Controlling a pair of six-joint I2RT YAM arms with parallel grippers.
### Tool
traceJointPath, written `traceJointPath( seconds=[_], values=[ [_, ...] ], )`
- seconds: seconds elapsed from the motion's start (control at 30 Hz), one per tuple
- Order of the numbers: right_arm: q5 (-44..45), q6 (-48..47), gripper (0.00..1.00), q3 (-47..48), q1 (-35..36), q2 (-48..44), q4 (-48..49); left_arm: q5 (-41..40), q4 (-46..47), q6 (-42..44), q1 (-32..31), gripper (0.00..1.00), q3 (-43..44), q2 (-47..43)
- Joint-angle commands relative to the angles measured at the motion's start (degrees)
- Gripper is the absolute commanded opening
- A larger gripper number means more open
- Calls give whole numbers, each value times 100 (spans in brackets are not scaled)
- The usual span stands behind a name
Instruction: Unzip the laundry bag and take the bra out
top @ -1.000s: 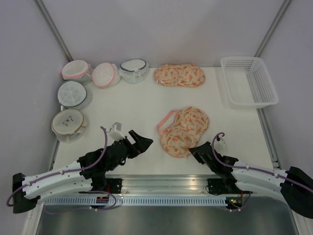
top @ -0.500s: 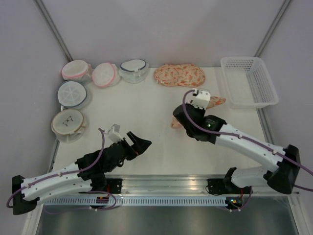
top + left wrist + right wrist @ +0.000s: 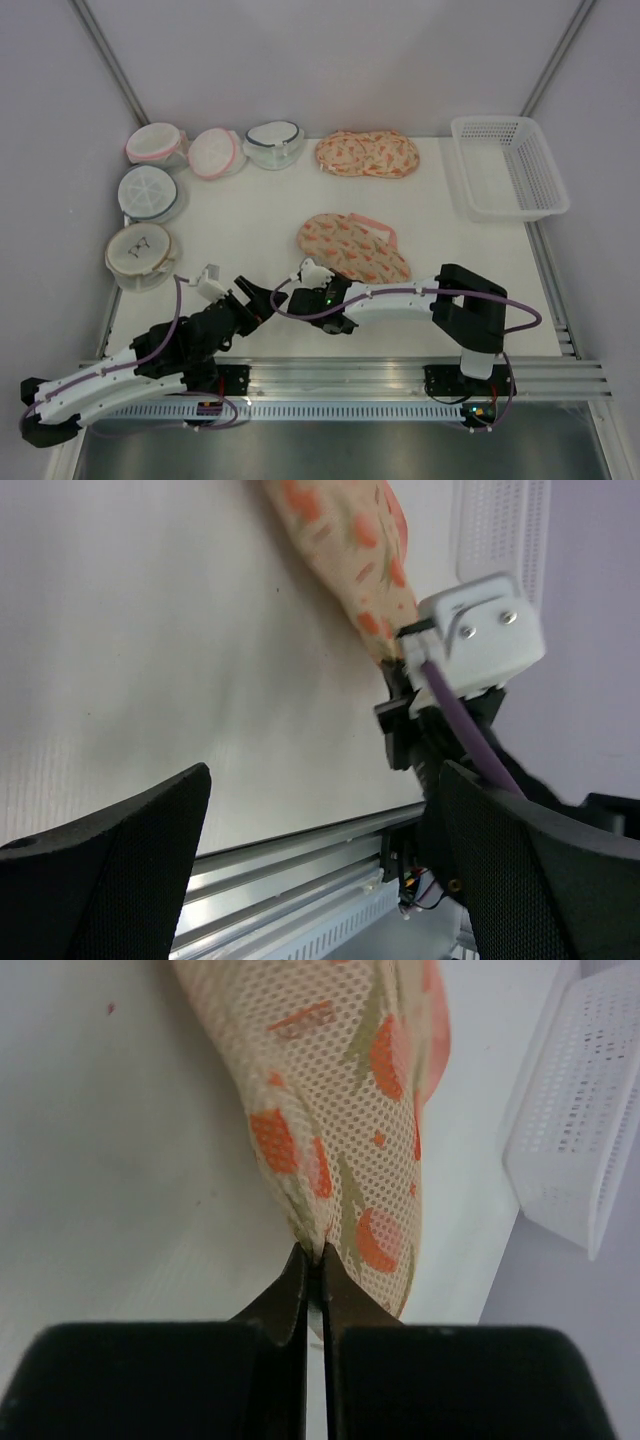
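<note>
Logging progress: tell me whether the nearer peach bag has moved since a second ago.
Yes: the bag has turned and shifted left, away from the white basket.

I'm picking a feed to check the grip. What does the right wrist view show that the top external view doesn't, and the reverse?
Only the right wrist view: the right gripper shut on the pointed end of the laundry bag, with the mesh weave clear. Only the top external view: the open left gripper holding nothing, a second peach printed case at the back, and five round mesh bags on the left. Both: the held bag and the white basket on the right.
</note>
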Motion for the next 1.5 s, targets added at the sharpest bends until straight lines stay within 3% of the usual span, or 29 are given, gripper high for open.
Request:
traceJointPath(
  seconds=[0.0,0.13,0.27,0.3,0.37,0.5,0.67,0.73,1.03,1.13,1.47],
  values=[
    [-113,-492,0,-299,378,90,114,-384,-376,-484,-19,99,110,-468],
    [-112,-291,1,-317,687,19,-17,-630,-632,-581,-19,100,110,-802],
    [-279,26,12,-291,888,-261,-141,-692,-668,-661,-19,99,75,-803],
    [-549,61,26,-308,933,-375,-88,-684,-668,-722,-19,100,83,-759],
    [-797,114,43,-343,1064,-788,44,-657,-650,-801,-19,99,92,-549],
    [-1114,702,57,-484,1223,-1693,9,-455,-238,-627,-19,100,162,-30],
    [-1106,1879,61,-1019,1249,-3239,35,124,895,-371,-19,100,-30,882],
    [-974,2684,62,-1186,1250,-3862,-17,474,1816,-327,-19,100,-162,1243],
    [-1492,4683,63,-3198,1250,-5851,1309,1197,5174,-89,-19,100,152,4715],
    [-1510,4965,63,-3533,1249,-6220,1336,1162,5317,-54,-19,100,521,5541],
    [-1527,5308,63,-4079,1250,-7012,1011,986,5749,-466,-10,100,1023,7098]
  ],
)
